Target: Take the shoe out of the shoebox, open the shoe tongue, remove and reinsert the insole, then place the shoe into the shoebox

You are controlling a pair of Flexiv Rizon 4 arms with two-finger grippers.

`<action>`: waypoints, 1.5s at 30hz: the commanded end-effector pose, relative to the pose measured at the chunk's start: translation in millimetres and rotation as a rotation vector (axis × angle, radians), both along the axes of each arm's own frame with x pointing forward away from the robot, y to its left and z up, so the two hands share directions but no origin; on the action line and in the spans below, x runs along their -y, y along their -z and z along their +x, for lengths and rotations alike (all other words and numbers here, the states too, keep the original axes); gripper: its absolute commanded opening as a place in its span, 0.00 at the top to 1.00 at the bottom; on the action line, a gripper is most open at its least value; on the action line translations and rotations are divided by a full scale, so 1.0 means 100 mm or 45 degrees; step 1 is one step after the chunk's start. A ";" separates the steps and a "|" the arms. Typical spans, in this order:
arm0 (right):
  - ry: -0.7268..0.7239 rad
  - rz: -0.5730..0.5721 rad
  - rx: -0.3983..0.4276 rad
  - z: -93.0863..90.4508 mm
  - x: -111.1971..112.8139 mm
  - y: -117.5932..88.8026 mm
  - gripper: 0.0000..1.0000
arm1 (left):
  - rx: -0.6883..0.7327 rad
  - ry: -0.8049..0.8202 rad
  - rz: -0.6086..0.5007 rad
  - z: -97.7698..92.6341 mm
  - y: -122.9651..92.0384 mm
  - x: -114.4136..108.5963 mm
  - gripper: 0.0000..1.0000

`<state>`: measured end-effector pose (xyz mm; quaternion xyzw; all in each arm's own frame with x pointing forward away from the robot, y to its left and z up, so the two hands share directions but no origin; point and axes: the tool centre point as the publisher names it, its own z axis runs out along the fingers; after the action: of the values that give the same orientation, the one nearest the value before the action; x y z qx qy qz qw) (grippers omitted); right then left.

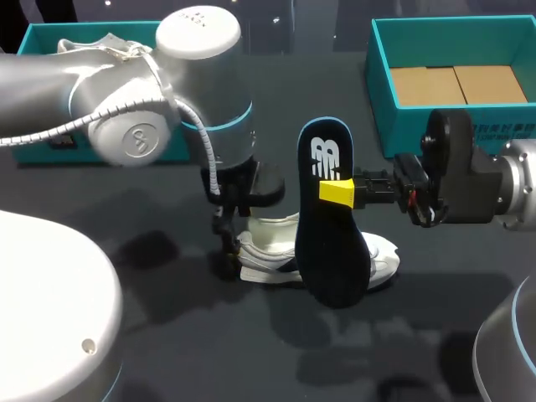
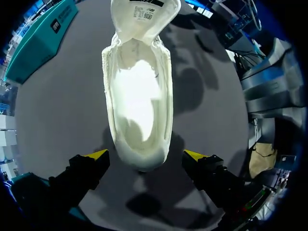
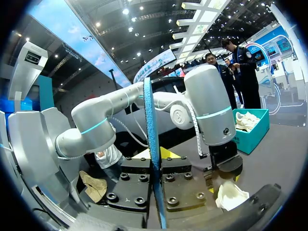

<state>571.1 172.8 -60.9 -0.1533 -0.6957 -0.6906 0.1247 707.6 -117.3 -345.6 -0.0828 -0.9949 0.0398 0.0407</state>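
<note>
A white shoe (image 1: 276,251) lies on the dark table, its tongue (image 2: 144,17) pulled open and its inside bare. My left gripper (image 2: 146,156) hangs open just above the heel (image 2: 142,156), one yellow tip on each side, not touching. In the head view the left gripper (image 1: 230,243) stands at the shoe's left end. My right gripper (image 1: 339,192) is shut on the dark blue insole (image 1: 331,218), which is held upright on edge in front of the shoe. From the right wrist the insole (image 3: 151,144) shows as a thin blue edge pinched between the fingers.
A teal shoebox (image 1: 385,92) with brown card inside stands at the back right. Another teal box (image 1: 50,134) holding a second white shoe (image 1: 92,46) stands at the back left, partly hidden by my left arm (image 1: 126,92).
</note>
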 end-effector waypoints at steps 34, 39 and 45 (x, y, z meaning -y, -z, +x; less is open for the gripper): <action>0.014 -0.005 0.000 -0.04 -0.04 -0.03 1.00 | 0.086 -0.083 0.026 0.33 0.08 0.89 0.16; 0.014 -0.005 0.000 -0.04 -0.04 -0.03 1.00 | 0.078 -0.086 0.014 0.35 0.18 0.92 0.19; 0.014 -0.005 0.000 -0.04 -0.04 -0.03 1.00 | 0.071 -0.081 0.007 0.33 0.28 0.96 0.32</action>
<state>571.1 172.5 -60.8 -0.1533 -0.6958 -0.6905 0.1248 740.1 -209.7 -367.0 -0.0514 -0.9979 0.0369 0.0113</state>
